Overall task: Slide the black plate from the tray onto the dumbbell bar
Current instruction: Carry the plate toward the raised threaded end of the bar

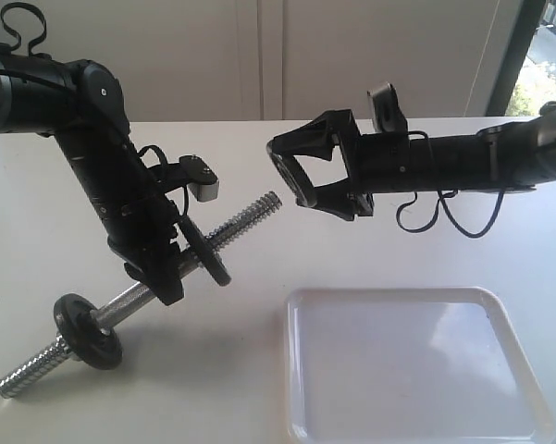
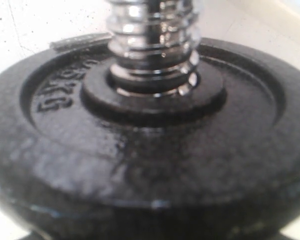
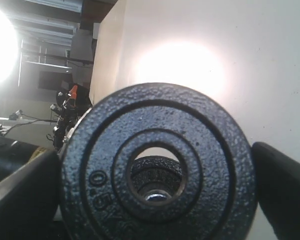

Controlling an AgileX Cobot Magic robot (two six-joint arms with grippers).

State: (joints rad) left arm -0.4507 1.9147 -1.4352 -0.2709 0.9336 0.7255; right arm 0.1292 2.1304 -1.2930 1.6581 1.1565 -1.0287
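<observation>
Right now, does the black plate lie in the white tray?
No, the right gripper holds the black plate up in the air, well apart from the white tray.

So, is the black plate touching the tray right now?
Apart. The exterior view shows the black plate clamped in the right pincer, held up in the air, with bare table visible between it and the tray.

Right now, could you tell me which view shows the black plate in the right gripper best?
The right wrist view: the black plate faces the camera, hole and rings clear, between the fingers. The exterior view shows it only edge-on in the right gripper. The left wrist view shows another disc on the dumbbell bar.
</observation>
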